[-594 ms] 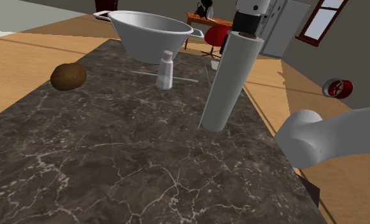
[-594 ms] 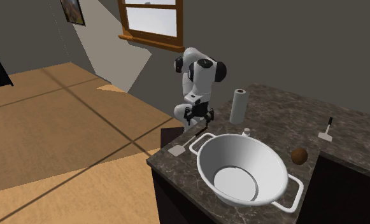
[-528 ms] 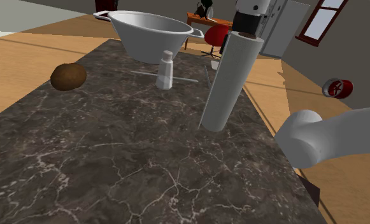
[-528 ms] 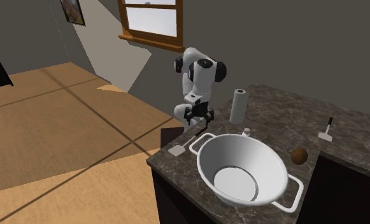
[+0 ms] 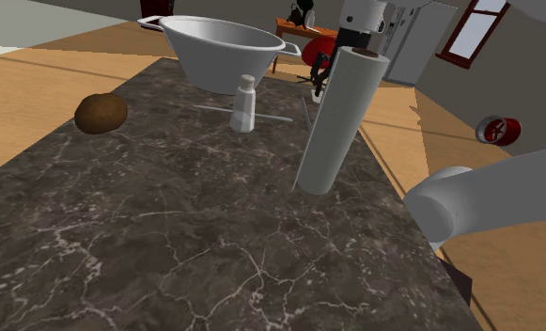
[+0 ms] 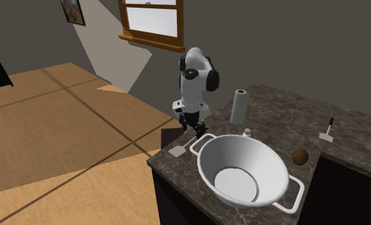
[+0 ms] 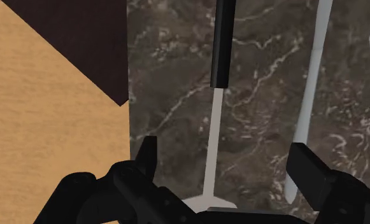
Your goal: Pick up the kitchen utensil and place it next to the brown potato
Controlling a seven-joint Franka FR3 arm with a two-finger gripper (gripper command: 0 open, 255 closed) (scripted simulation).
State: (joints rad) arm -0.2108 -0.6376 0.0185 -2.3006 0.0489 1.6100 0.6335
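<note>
The dark marble counter point(image 5: 167, 235) has a big white bowl point(image 6: 270, 167) at one end, and the arm point(image 6: 193, 89) is leaning down at the corner next to it. The potato point(image 6: 299, 156) is way over on the other side of the bowl, so it'll be a long carry around or over that thing.

The key bit is the gripper point(image 7: 225, 162). It's wide open with nothing in it, hanging right above the spatula point(image 7: 214, 140), which lies flat on the counter near the edge. The thin shaft runs pretty much down the middle between the two fingers, crossways to the line from one finger to the other. The blade end is under the hand and the black grip points away. I'd say that means straight down and squeeze, no twisting needed. A thin pale grey stick sits just beside one finger, so watch for a bump.
</note>
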